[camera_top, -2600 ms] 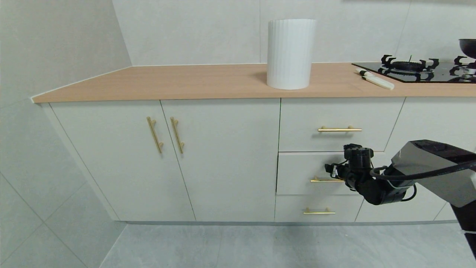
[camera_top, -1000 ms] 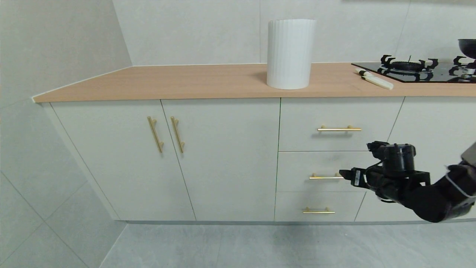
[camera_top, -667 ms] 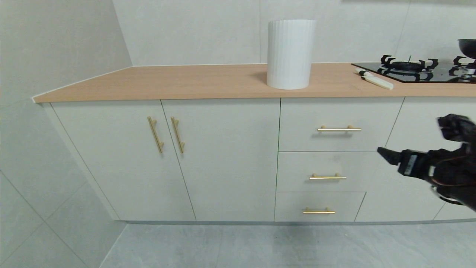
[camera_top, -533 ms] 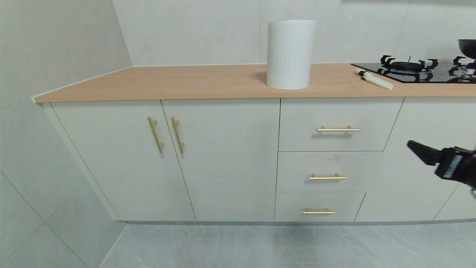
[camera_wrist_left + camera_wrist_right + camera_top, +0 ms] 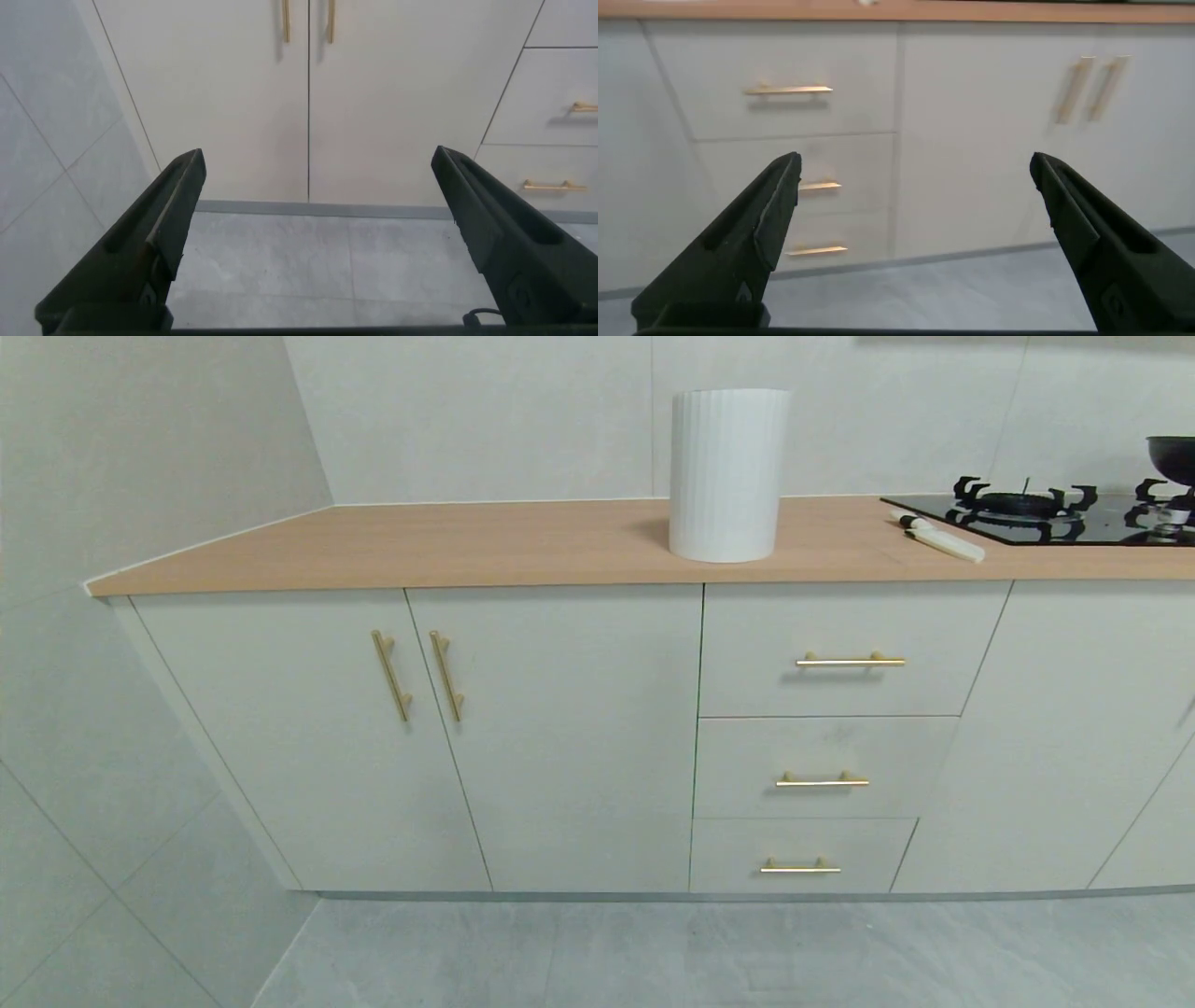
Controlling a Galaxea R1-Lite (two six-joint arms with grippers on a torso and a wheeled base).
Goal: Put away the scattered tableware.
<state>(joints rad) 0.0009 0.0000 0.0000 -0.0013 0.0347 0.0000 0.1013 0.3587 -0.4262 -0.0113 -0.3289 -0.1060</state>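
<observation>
Lying on the counter (image 5: 467, 541) beside the hob (image 5: 1046, 525) in the head view, the white utensil (image 5: 938, 535) awaits pickup. Left wrist view: the left gripper (image 5: 318, 163) gapes wide, empty. Right wrist view: the right gripper (image 5: 915, 163), equally wide, faces shut drawers (image 5: 789, 117) and probably must rise to the utensil next.

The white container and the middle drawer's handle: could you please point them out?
white container (image 5: 726, 476): head view, ribbed side.
middle drawer's handle (image 5: 822, 782): head view, bar's middle.
</observation>
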